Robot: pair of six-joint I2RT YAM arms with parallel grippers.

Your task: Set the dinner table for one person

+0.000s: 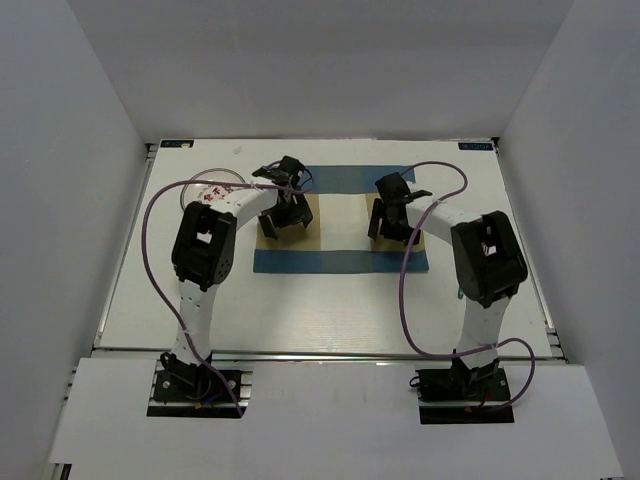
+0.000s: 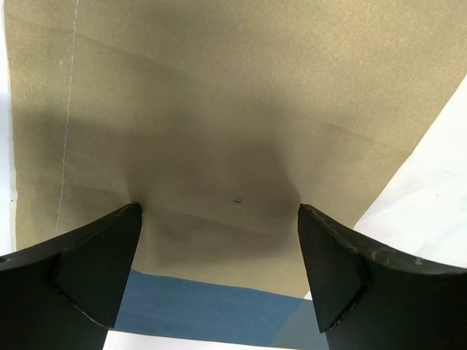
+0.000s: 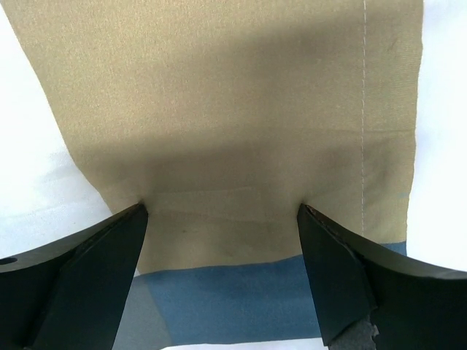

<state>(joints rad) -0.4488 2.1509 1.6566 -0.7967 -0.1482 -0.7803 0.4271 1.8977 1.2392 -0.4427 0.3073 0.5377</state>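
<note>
The white dinner table (image 1: 330,310) carries a blue, tan and white checked placemat (image 1: 340,262) at its middle back. My left gripper (image 1: 283,218) is open, its fingertips pressing down on the mat's left tan band (image 2: 219,109). My right gripper (image 1: 390,218) is open, its fingertips down on the right tan band (image 3: 233,95). In the left wrist view the left gripper (image 2: 219,211) has wide jaws with only cloth between them. In the right wrist view the right gripper (image 3: 222,211) looks the same. The cloth wrinkles slightly at each fingertip.
A round pale dish with red marks (image 1: 213,185) lies at the back left, partly behind the left arm. Pink cables loop over both arms. A metal rail (image 1: 330,352) runs along the near table edge. White walls enclose the table on three sides.
</note>
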